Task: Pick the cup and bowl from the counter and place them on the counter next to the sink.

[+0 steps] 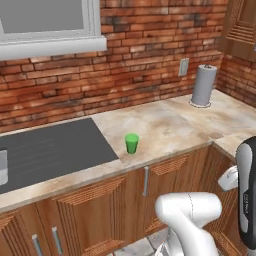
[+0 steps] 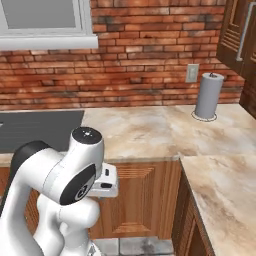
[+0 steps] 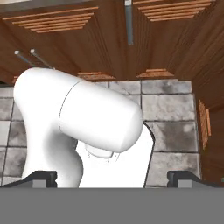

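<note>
Desk (image 1: 165, 125): beige stone, cup (image 1: 132, 143) upright beside the sink (image 1: 45, 150).
Hand (image 3: 113, 177): wide, empty, aimed floorward.
Advice: raise it, approach from above.

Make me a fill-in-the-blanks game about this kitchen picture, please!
1. The small cup on the counter is colored ____.
2. The wall behind the counter is made of red ____.
3. The cup stands between the dark sink and the grey ____ roll.
4. The cabinets under the counter are made of brown ____.

Missing words: green; bricks; paper towel; wood
</note>
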Robot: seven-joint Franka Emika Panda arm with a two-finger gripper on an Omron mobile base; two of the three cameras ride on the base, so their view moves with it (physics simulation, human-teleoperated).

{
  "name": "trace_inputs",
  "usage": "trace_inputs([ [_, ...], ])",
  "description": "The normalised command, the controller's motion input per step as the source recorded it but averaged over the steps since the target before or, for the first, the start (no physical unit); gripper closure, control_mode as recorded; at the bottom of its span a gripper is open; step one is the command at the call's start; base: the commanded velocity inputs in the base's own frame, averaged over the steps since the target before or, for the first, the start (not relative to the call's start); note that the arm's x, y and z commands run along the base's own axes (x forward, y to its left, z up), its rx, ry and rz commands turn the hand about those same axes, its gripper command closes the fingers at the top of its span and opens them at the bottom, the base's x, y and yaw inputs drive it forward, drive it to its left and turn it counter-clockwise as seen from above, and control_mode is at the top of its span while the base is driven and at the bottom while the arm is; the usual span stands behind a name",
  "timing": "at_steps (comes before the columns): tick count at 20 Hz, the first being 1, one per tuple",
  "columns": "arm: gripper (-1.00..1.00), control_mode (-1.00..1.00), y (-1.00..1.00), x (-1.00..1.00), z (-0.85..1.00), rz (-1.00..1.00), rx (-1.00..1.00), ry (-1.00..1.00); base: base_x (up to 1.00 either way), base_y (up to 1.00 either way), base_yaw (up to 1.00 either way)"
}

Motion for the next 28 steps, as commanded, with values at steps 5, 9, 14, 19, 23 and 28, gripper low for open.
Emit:
trace_inputs([
  [5,-1.00,1.00,0.00,0.00,0.00,0.00,0.00,0.00,-0.05,0.00,-0.74],
  [9,-1.00,1.00,0.00,0.00,0.00,0.00,0.00,0.00,0.00,0.00,-0.89],
  [14,-1.00,1.00,0.00,0.00,0.00,0.00,0.00,0.00,0.00,-0.06,-0.89],
  [19,-1.00,1.00,0.00,0.00,0.00,0.00,0.00,0.00,0.24,-0.40,-0.65],
  [23,-1.00,1.00,0.00,0.00,0.00,0.00,0.00,0.00,0.40,-0.68,-0.51],
  [28,-1.00,1.00,0.00,0.00,0.00,0.00,0.00,0.00,0.59,-1.00,-0.22],
])
